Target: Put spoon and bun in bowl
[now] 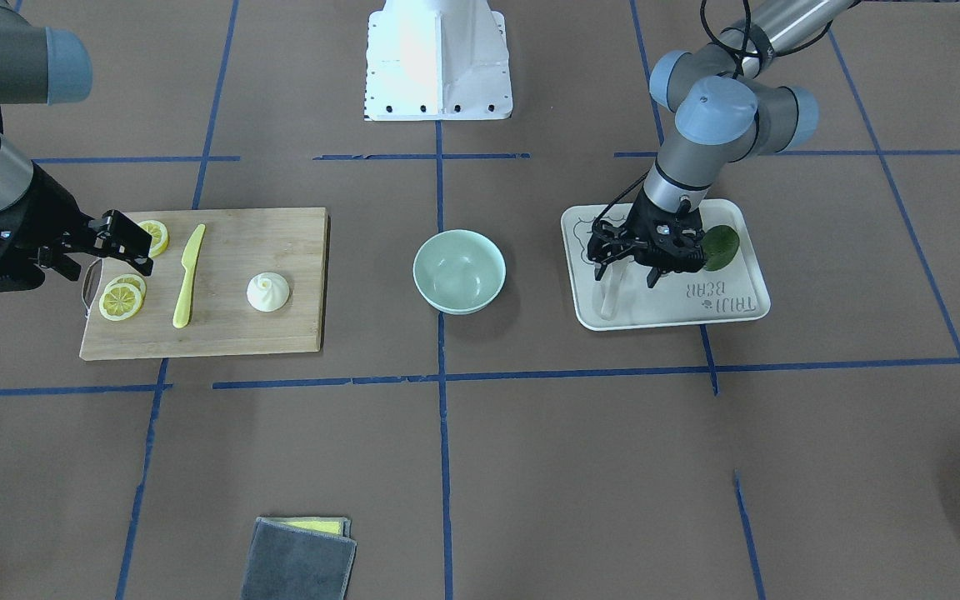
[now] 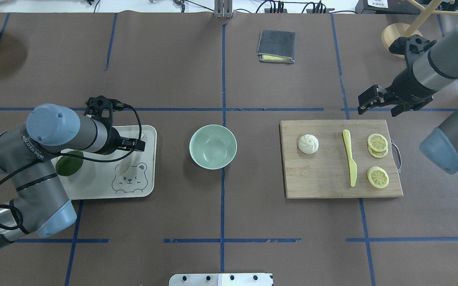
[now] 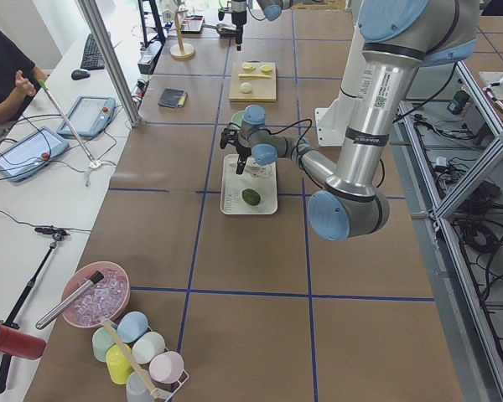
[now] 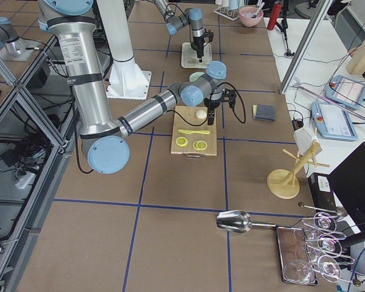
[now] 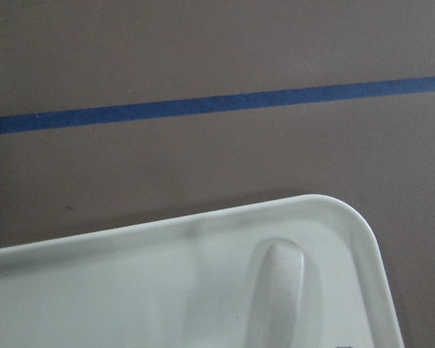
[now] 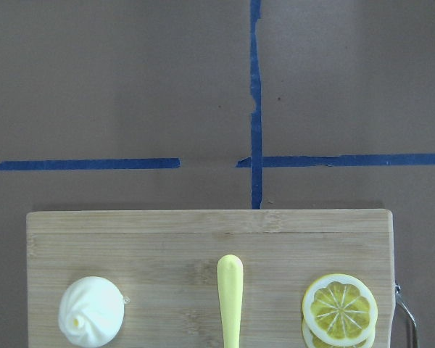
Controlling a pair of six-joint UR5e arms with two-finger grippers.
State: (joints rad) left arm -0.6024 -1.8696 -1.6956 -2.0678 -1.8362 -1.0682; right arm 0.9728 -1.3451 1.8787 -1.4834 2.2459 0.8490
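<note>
Nearest, the left gripper (image 1: 626, 275) hung spread over 1 spoon (image 5: 283, 290) on 1 tray (image 2: 94, 186); its best move looked to be dropping straight and pinching the handle crosswise. Rightward sat 1 empty bowl (image 2: 213, 147), then 1 bun (image 2: 308, 143), 1 knife (image 2: 350, 163) and 3 lemon slices (image 2: 378, 176) on 1 board (image 2: 324, 174), near the right gripper (image 1: 145, 252), also spread and empty.

Odds and ends on the brown surface (image 1: 572, 467) around the two claws

A white tray (image 1: 663, 323) with a bear drawing lies under the left claw (image 1: 626, 277), and a dark green avocado (image 1: 722, 247) rests on it just beside that claw. Near the right claw (image 1: 142, 250) a wooden cutting board (image 1: 280, 325) carries lemon slices (image 1: 122, 300) closest to the claw, one lying alone and two overlapping. A yellow plastic knife (image 1: 188, 275) lies just past them. A folded grey cloth (image 1: 301, 560) lies well apart from both claws. Blue tape lines (image 1: 442, 433) cross the surface.
</note>
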